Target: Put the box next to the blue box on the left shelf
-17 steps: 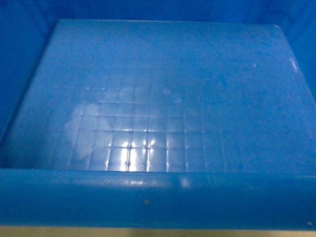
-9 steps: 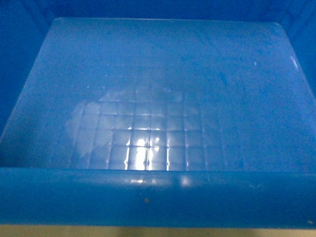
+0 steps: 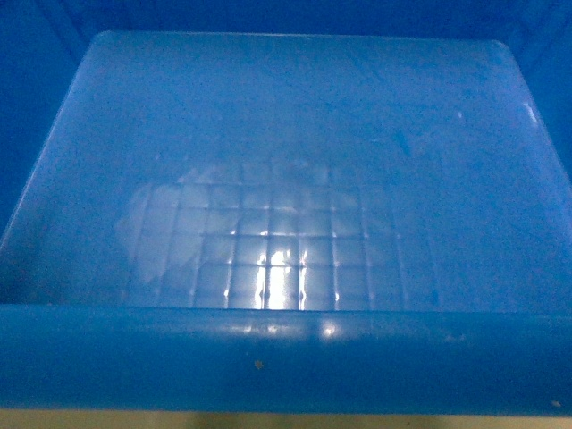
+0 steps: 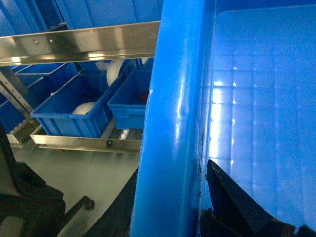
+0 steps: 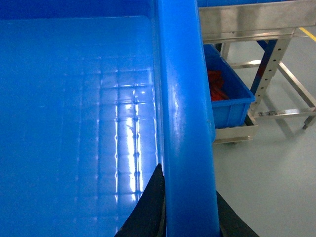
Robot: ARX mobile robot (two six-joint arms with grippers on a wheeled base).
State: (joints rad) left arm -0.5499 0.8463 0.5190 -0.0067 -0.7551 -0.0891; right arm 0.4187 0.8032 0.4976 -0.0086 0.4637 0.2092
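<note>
Between both tools, the box (image 3: 286, 179) is carried, not yet shelved.
Head view: its grid floor fills the frame, near rim at 6 o'clock. Left wrist view: the left tool (image 4: 197, 202) straddles the left rim, clamped on it; shelf crates (image 4: 74, 111) sit at 9 o'clock. Right wrist view: the right tool (image 5: 190, 207) grips the right rim at 6 o'clock. Placing on the left shelf remains.

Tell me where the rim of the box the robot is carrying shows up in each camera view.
Head: the box's near rim spans the bottom.
Left wrist: side rim runs up the centre.
Right wrist: side rim runs up, right of centre.
Shared landmark: the grid-embossed floor.
</note>
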